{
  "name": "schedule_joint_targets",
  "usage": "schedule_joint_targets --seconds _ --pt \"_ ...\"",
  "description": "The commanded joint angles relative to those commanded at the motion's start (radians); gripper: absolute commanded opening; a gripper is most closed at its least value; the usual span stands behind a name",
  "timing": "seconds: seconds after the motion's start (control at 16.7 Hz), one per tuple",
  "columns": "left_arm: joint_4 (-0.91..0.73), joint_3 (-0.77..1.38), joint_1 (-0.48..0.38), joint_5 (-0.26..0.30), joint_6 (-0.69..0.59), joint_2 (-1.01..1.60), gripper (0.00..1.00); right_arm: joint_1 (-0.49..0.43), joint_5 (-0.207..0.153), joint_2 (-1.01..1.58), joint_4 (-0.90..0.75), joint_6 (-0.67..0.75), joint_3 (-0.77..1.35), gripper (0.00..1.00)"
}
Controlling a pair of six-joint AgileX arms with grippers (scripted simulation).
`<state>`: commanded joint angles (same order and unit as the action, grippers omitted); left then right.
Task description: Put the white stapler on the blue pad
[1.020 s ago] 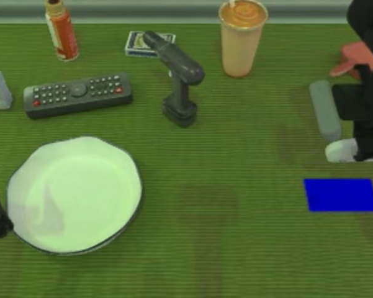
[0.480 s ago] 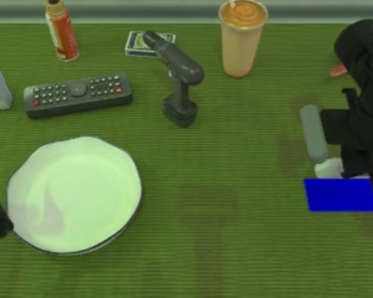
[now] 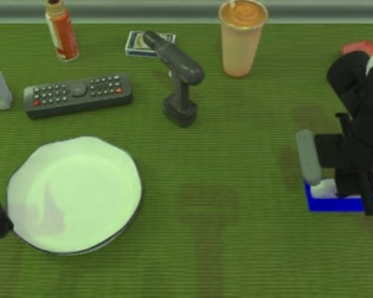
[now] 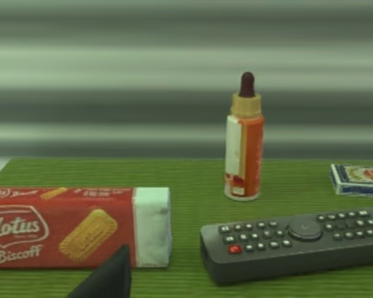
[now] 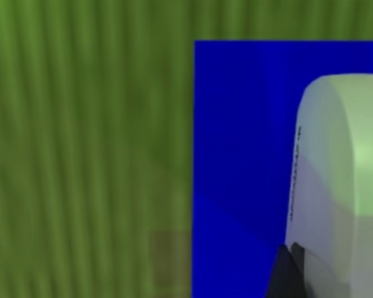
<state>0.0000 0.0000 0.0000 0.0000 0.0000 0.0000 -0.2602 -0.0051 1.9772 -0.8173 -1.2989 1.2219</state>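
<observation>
The right gripper [image 3: 335, 177] pinches the white stapler [image 3: 309, 155]; its wrist view shows the stapler's rounded end [image 5: 341, 180] over the blue pad [image 5: 242, 155]. The left gripper's state cannot be told.

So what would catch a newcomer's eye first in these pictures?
Probably the right gripper at the table's right edge, holding the white stapler over the blue pad. Next, the big white plate at front left. Behind it lie a dark remote and a drill.
</observation>
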Motion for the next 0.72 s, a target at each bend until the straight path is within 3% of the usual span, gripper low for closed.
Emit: schedule_joint_targets --seconds 0.06,0.72 --pt "0.000 0.000 0.000 0.000 0.000 0.000 1.00 0.000 0.000 0.000 0.000 0.000 0.000 0.00" --pt "0.000 0.000 0.000 0.000 0.000 0.000 1.00 0.000 0.000 0.000 0.000 0.000 0.000 0.83"
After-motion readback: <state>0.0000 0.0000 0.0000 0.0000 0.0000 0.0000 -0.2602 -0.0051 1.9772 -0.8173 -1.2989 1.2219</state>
